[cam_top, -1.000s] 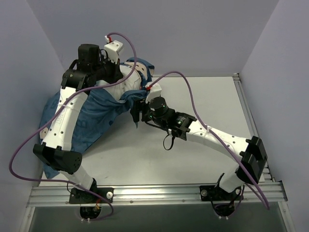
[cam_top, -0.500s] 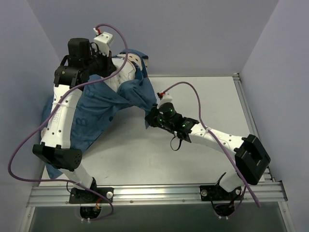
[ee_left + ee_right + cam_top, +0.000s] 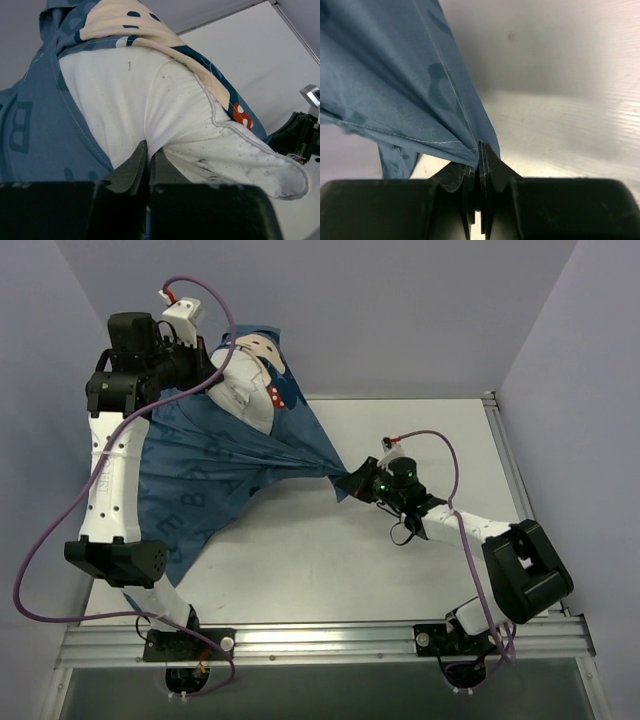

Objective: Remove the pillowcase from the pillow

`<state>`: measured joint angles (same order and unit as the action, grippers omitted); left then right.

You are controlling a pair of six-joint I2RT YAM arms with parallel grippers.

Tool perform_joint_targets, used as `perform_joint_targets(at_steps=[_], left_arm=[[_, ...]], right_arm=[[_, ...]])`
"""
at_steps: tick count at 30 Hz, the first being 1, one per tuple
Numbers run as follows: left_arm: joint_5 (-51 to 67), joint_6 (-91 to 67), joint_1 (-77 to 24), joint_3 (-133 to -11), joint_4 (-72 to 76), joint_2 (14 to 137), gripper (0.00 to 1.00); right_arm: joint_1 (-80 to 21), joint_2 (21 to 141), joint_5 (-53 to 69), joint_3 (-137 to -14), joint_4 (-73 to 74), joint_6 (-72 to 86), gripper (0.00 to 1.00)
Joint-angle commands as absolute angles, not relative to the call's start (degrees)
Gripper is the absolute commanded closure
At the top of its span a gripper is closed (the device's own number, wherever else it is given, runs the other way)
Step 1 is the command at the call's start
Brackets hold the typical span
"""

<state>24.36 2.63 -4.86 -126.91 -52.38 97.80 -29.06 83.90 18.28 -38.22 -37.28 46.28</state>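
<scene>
The blue printed pillowcase point(image 3: 215, 475) stretches from the raised far-left corner down across the table to the middle. A bare end of the white pillow point(image 3: 243, 398) sticks out of it up high. My left gripper point(image 3: 205, 368) is shut on the pillow, pinching a fold of its white cloth point(image 3: 165, 115) between the fingers point(image 3: 131, 170). My right gripper point(image 3: 352, 480) sits low over the table's middle, shut on a bunched edge of the pillowcase point(image 3: 400, 95), which runs taut up and left from the jaws. The rest of the pillow is hidden inside the case.
Grey walls close in the left, back and right of the white table point(image 3: 420, 430). A metal rail point(image 3: 510, 470) runs along the right edge. Purple cables point(image 3: 40, 540) loop off both arms.
The right gripper has shut on the pillowcase edge and pulled it right, drawing the fabric taut. The left arm has lifted the pillow up and left, baring more white.
</scene>
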Motion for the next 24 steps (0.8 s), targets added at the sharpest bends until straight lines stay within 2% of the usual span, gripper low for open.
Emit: perform_joint_targets(at_steps=[1, 5, 10, 11, 13, 14, 15, 16, 17, 20, 24], left_arm=[[20.21, 3.34, 2.54, -132.10, -41.66, 95.19, 0.98], [21.53, 2.38, 5.00, -130.61, -40.52, 93.70, 0.98], [28.72, -2.45, 5.45, -129.82, -40.43, 92.46, 0.98], [32.83, -4.11, 3.71, -127.81, -40.43, 91.59, 0.98], [33.23, -1.86, -2.25, -124.21, -42.61, 90.18, 0.98], [31.05, 2.94, -8.72, -118.62, -44.54, 88.35, 0.98], [30.50, 4.90, -11.75, -115.08, -44.82, 87.29, 0.98], [30.32, 6.57, -14.21, -111.48, -44.91, 85.27, 0.98], [30.50, 8.59, -17.37, -105.62, -45.00, 84.73, 0.98], [33.13, 12.02, -20.29, -98.91, -46.40, 83.67, 0.98], [36.63, 17.83, -24.60, -95.46, -49.83, 83.41, 0.98]], right_arm=[[-20.32, 86.74, 19.77, -33.75, -30.95, 46.60, 1.00], [-15.82, 91.66, 23.20, -34.27, -29.80, 42.65, 1.00], [-22.39, 94.74, 22.68, -40.15, -21.46, 37.72, 1.00], [-23.63, 95.18, 23.20, -43.47, -20.05, 36.23, 1.00], [-25.57, 95.01, 24.95, -46.04, -16.88, 32.27, 0.98], [-25.58, 94.31, 26.70, -47.62, -16.00, 31.65, 0.86], [-25.32, 91.70, 27.07, -48.16, -14.26, 30.16, 0.68], [-24.44, 90.10, 27.42, -48.86, -12.93, 29.19, 0.60], [-24.00, 87.30, 27.68, -50.96, -11.53, 28.31, 0.48], [-23.73, 83.95, 27.86, -56.05, -2.83, 22.69, 0.40], [-23.73, 83.50, 26.38, -68.25, 10.16, 16.88, 0.35]])
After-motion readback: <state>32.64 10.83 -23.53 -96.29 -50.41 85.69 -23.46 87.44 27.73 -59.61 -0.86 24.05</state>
